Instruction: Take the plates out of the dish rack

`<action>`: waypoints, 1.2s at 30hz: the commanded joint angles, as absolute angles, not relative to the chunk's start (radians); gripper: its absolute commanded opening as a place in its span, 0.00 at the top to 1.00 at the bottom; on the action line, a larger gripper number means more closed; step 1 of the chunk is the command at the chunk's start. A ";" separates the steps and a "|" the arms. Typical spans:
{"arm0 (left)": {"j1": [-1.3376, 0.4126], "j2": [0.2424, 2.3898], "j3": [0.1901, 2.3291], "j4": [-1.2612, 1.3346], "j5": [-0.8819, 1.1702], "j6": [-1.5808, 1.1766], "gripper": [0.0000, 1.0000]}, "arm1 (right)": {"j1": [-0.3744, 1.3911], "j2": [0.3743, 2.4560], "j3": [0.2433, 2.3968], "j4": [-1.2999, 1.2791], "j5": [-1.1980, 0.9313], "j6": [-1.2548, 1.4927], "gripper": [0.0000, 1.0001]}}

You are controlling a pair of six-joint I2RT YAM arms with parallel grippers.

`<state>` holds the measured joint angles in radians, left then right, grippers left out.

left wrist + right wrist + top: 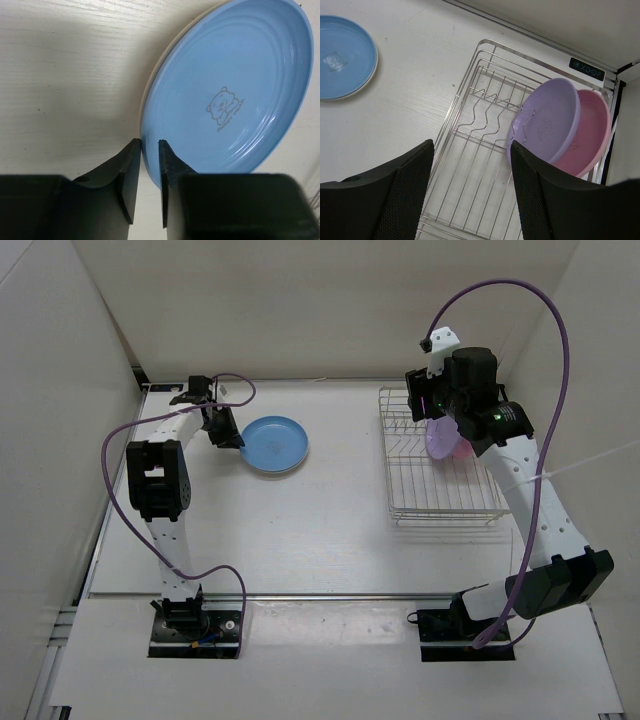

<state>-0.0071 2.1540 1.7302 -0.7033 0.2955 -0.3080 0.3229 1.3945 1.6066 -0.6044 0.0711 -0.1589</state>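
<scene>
Logging plate positions. Blue plate (pixel 274 444) lies flat, face up, on the table (pixel 330 530), left of centre and well apart from the rack (pixel 440 498). Purple plate (pixel 550 122) and pink plate (pixel 592 135) stand on edge at the rack's far right end, leaning. Purple is in front and overlaps pink; they appear to touch.

Left gripper (pixel 150 170): jaws narrow, one finger (pixel 129 175) on each side of the blue plate's near rim. Whether they pinch the rim or have slack cannot be told from the wrist view.

Right gripper (pixel 472 192): jaws wide, nothing between them, hovering above the rack with both racked plates ahead of it.

Handling, judged: the plates look like thin moulded plastic, so light and stiff, and unlikely to break if dropped. The surface is glossy and probably slippery; a pinch could slide off or let the plate swing. Best hold is the raised rim, one finger inside the bowl and one behind. Purple should go first: its upper rim is exposed, while pink's face is mostly covered. A wire divider (pixel 522 127) crosses purple's lower left edge, so lift upward before moving sideways. Otherwise the rim may catch and drag the rack, which looks light itself.
</scene>
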 commanded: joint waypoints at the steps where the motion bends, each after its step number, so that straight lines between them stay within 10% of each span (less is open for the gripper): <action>1: -0.011 2.132 1.753 -0.696 0.319 -0.308 0.67 | 0.325 1.359 1.608 -0.588 0.060 -0.146 0.33; 9: -0.029 2.069 1.724 -0.727 0.308 -0.278 0.00 | 0.316 1.411 1.598 -0.588 0.087 -0.166 0.28; 36: 0.000 1.546 1.430 -0.776 0.006 -0.029 0.00 | 0.222 1.790 1.706 -0.402 0.548 -0.337 0.38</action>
